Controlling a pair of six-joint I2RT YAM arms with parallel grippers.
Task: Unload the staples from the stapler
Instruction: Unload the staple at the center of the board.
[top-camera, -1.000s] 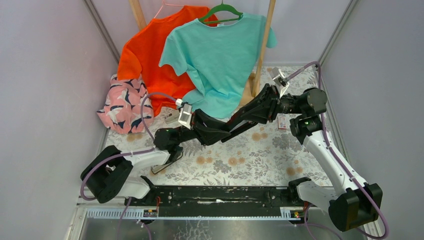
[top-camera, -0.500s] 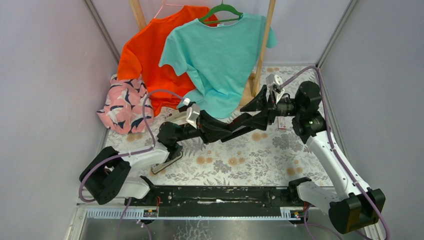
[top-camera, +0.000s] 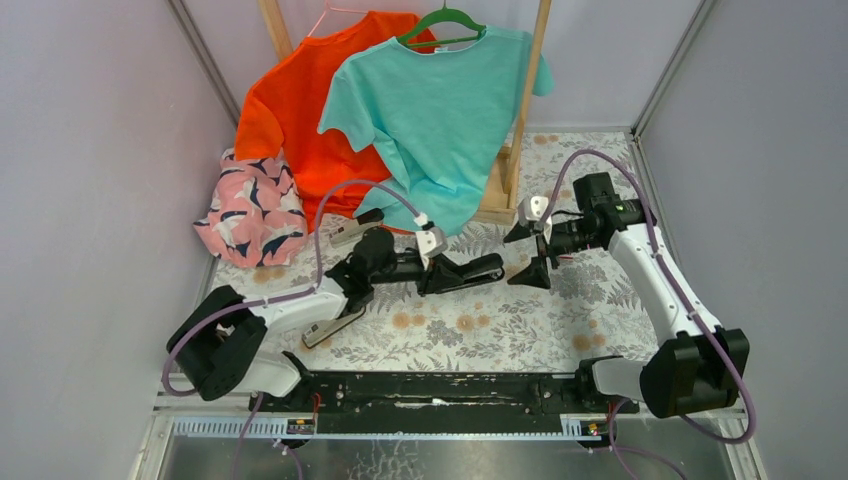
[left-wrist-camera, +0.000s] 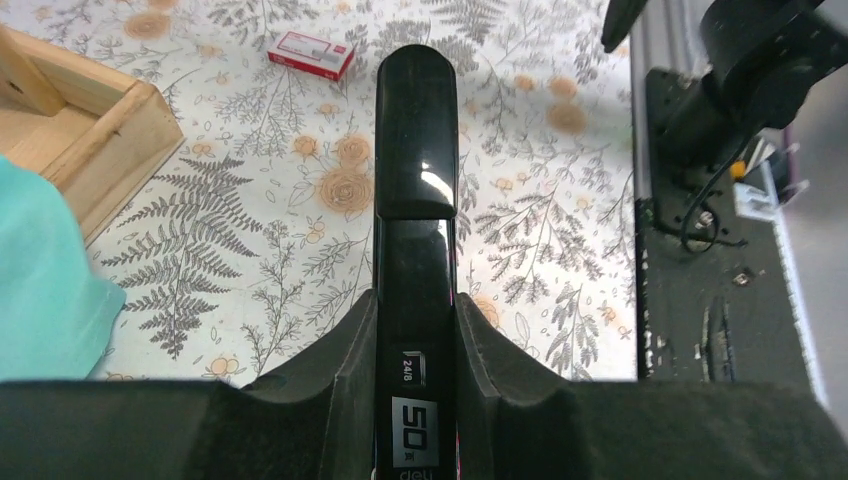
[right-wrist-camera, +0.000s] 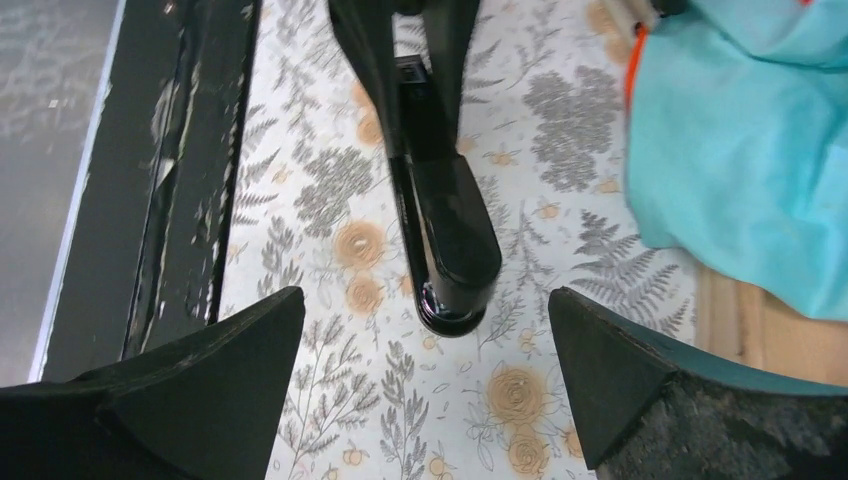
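Note:
A black stapler (top-camera: 472, 269) is held level above the table, and my left gripper (top-camera: 440, 272) is shut on its rear half. In the left wrist view the stapler (left-wrist-camera: 416, 180) runs straight out between the two pads, which press its sides at my left gripper (left-wrist-camera: 416, 330). My right gripper (top-camera: 528, 257) stands wide open just right of the stapler's front end, not touching it. In the right wrist view the stapler's rounded tip (right-wrist-camera: 455, 250) points at the gap of my right gripper (right-wrist-camera: 425, 295). The staples are hidden.
A small white-and-red box (left-wrist-camera: 312, 54) lies on the flowered cloth beyond the stapler. A wooden rack base (top-camera: 497, 195) carries a teal shirt (top-camera: 430, 110) and an orange shirt (top-camera: 290, 120). A pink patterned bag (top-camera: 248, 210) sits at the left. A long grey-and-black object (top-camera: 333, 326) lies under the left arm.
My right gripper has opened, let go of the stapler's front end and drawn back to the right. The left gripper has brought the stapler lower and more level.

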